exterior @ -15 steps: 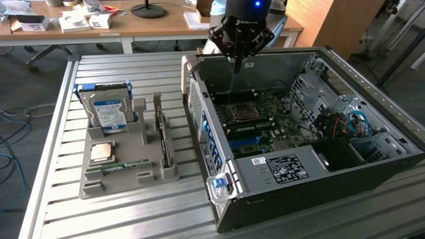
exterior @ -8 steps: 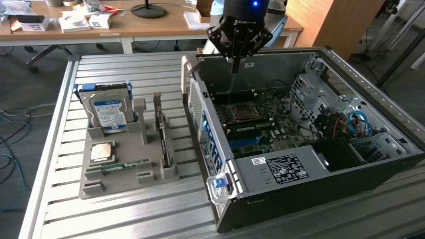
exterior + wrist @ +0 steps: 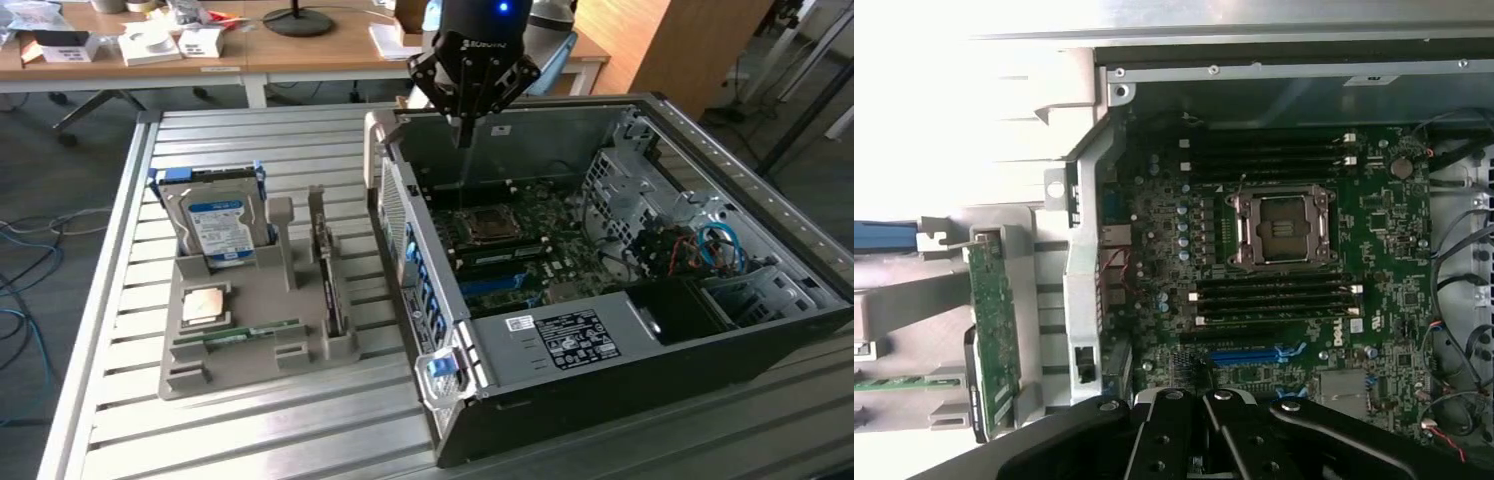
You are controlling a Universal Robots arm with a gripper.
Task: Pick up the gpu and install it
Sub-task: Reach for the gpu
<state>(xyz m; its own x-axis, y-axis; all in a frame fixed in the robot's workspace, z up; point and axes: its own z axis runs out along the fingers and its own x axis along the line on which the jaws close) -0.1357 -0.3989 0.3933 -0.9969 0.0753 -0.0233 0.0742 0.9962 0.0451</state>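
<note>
Shut and empty, the gripper is held over the case; the gpu is racked beside the case. Unless the jaws are opened, the gpu cannot be gripped.

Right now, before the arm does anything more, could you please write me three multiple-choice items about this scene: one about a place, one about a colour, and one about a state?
1. Where is the gpu?
A. In the computer case
B. On edge in the grey holder
C. In the gripper

2. The label on the hard drive is:
A. red
B. all black
C. blue and white

3. The gripper is:
A. shut, holding nothing
B. wide open
C. shut on the hard drive

Answers:
1 B: the card stands slim in its slot in the holder, beside the case.
2 C: the label faces the exterior view.
3 A: the gripper is closed above the open computer case, with nothing in it.
</note>
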